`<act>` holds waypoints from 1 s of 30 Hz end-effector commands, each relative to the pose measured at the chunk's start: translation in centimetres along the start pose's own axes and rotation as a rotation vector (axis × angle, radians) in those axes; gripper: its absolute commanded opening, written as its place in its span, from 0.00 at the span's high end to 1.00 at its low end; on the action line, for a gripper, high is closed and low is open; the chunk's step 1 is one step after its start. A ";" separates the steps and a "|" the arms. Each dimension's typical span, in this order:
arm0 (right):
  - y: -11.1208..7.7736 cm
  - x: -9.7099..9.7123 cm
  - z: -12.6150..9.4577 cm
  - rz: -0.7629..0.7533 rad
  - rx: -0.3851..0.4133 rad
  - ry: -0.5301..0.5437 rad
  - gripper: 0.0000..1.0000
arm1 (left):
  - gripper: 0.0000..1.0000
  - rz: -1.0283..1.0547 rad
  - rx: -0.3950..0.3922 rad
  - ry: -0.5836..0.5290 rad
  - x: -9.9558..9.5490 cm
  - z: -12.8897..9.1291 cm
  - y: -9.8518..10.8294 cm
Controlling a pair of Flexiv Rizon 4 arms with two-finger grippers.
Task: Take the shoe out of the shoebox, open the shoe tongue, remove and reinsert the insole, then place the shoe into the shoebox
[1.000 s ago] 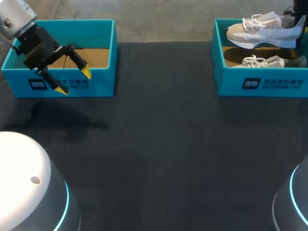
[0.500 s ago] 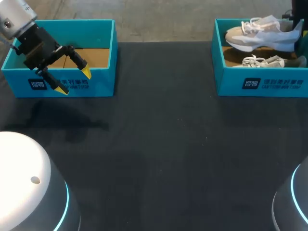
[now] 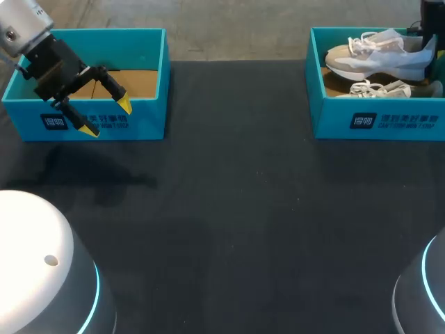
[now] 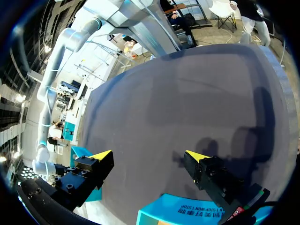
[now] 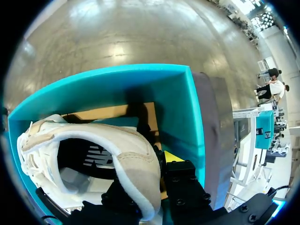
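A white and beige sneaker [image 3: 375, 56] hangs tilted over the right teal shoebox [image 3: 379, 124], toe pointing left. My right gripper [image 5: 152, 164] is shut on its heel collar, one yellow-tipped finger outside and the other hidden inside the shoe [image 5: 93, 154]. A second sneaker [image 3: 386, 89] lies on the box floor beneath it. My left gripper [image 3: 106, 117] hovers open in front of the left teal box [image 3: 132, 43]. Nothing lies between its fingers, also in the left wrist view [image 4: 149, 155].
The left box shows only a brown cardboard floor [image 3: 139, 82]. Dark tabletop [image 3: 236, 209] stretches between and in front of the two boxes. Two rounded white arm bases [image 3: 42, 271] stand at the near corners.
The held sneaker has shifted slightly toward the front wall of the right box. The left arm has not moved.
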State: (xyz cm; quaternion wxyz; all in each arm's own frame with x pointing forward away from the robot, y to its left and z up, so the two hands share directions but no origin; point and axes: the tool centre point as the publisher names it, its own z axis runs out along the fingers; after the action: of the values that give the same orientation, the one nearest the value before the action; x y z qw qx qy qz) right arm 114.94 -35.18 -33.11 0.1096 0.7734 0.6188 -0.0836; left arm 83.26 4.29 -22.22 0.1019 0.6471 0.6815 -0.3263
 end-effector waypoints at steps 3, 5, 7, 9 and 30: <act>0.6 0.5 0.8 -0.006 0.010 0.002 1.00 | 0.00 0.000 -0.002 0.003 0.0 0.0 -0.1; 0.7 0.5 1.1 -0.007 0.010 0.003 1.00 | 0.00 0.000 -0.002 0.003 0.0 0.0 -0.1; 0.8 0.7 1.4 -0.008 0.010 0.003 1.00 | 0.00 0.000 -0.002 0.003 0.0 0.0 -0.1; 0.9 0.8 1.6 -0.010 0.011 0.002 1.00 | 0.00 0.000 -0.002 0.003 0.0 0.0 -0.1; 0.7 1.5 3.4 -0.010 0.019 0.007 1.00 | 0.00 0.000 -0.002 0.003 0.0 0.0 -0.1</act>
State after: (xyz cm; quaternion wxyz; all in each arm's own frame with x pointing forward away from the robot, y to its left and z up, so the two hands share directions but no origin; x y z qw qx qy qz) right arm 115.14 -34.77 -36.42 0.1037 0.7711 0.6227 -0.0837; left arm 83.26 4.29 -22.22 0.1019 0.6471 0.6815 -0.3263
